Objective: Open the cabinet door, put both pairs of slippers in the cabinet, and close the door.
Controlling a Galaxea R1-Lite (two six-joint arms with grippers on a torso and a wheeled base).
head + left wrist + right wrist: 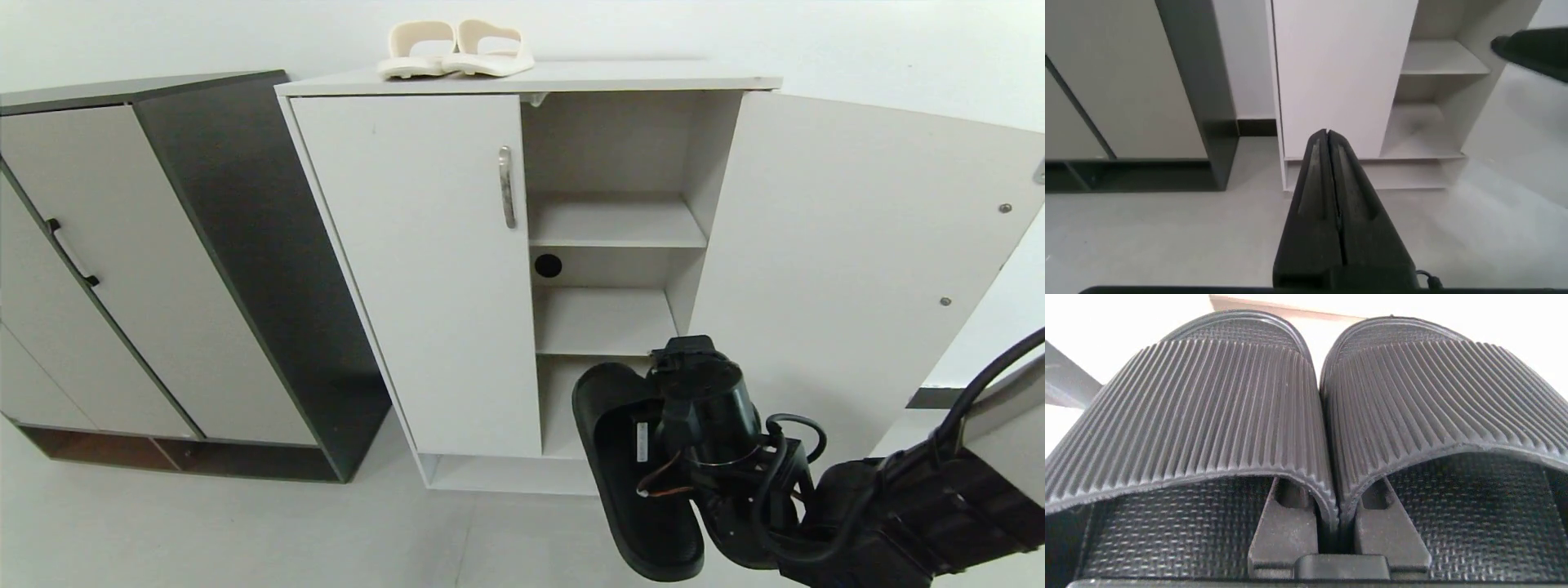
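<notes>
A pair of black slippers (pixel 618 457) hangs in front of the white cabinet's (pixel 424 269) lower open half, toes toward the shelves. My right gripper (pixel 665 425) is shut on them. In the right wrist view its fingers (pixel 1282 531) sit under the ribbed straps (pixel 1217 400) and pinch the two inner edges together. A cream pair of slippers (pixel 455 51) lies on the cabinet top. The cabinet's right door (pixel 849 245) stands wide open and its left door is closed. My left gripper (pixel 1328 140) is shut and holds nothing, low in front of the cabinet's base.
Inside the open half are two bare shelves (pixel 612 220) and a bottom compartment (pixel 1417 131). A grey cabinet (pixel 122 261) with a dark side panel stands to the left. The open door blocks the right side. Pale floor (pixel 245 531) lies in front.
</notes>
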